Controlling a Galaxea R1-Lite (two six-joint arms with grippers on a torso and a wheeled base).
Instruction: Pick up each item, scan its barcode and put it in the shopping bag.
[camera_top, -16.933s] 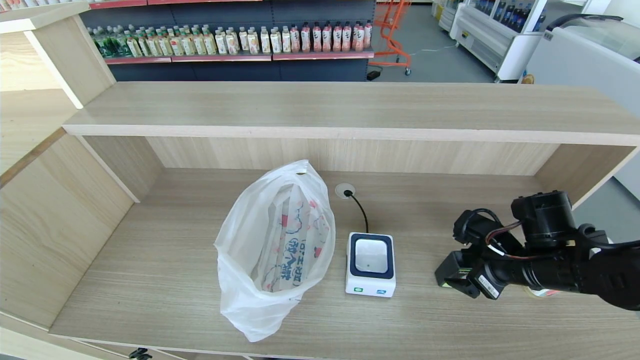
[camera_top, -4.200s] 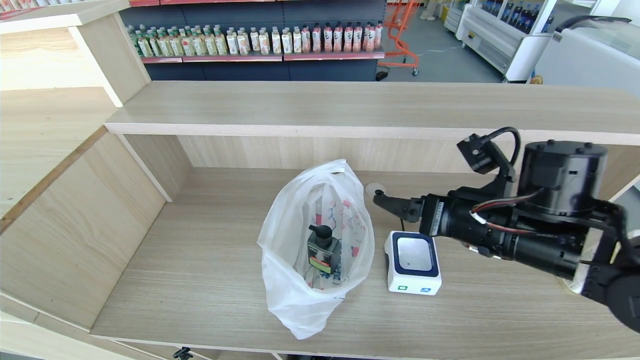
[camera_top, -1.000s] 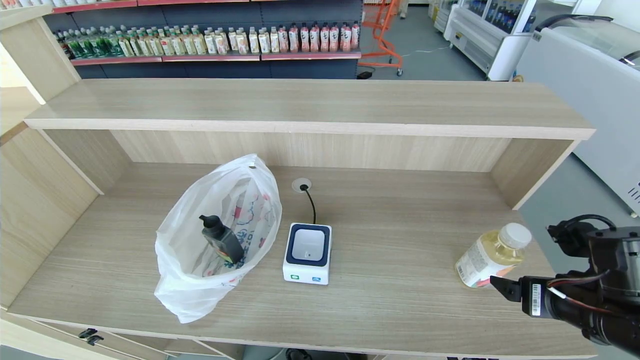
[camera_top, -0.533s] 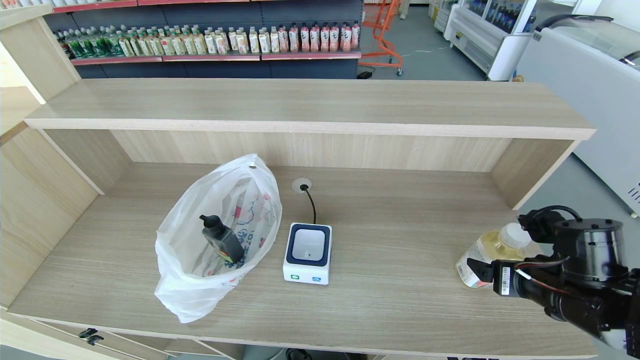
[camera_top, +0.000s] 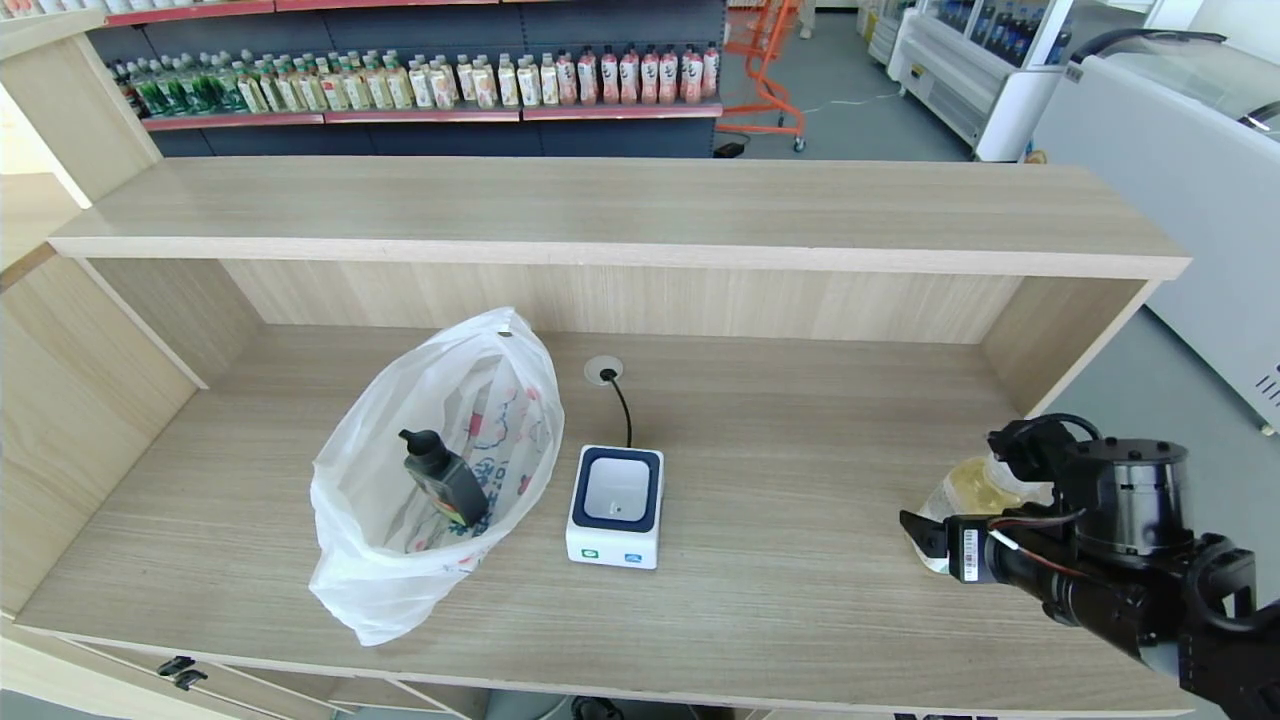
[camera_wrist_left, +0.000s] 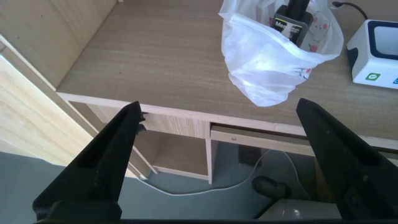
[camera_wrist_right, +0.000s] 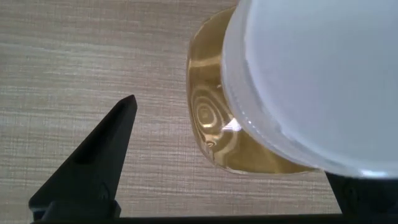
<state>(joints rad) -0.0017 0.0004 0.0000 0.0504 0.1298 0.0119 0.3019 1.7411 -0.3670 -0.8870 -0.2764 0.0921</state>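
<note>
A clear bottle of yellow liquid (camera_top: 965, 488) with a white cap (camera_wrist_right: 311, 74) stands near the counter's right end. My right gripper (camera_top: 935, 515) is open around it, one finger (camera_wrist_right: 93, 168) on either side of the bottle (camera_wrist_right: 211, 112), not touching that I can see. The white shopping bag (camera_top: 370, 570) stands open at left-centre with a dark pump bottle (camera_top: 445, 480) leaning inside. The white and blue scanner (camera_top: 614, 505) sits just right of the bag. My left gripper (camera_wrist_left: 217, 112) hangs open and empty in front of the counter's near edge, below the bag (camera_wrist_left: 267, 62).
A black cable (camera_top: 620, 405) runs from the scanner to a hole at the back. The counter (camera_top: 780, 560) has a raised back shelf (camera_top: 600, 210) and side walls. The bottle stands close to the counter's right end. Bare wood lies between scanner and bottle.
My right gripper has slid in from the right over the last second, and its fingers now flank the yellow bottle. The bag, scanner and dark bottle have stayed put.
</note>
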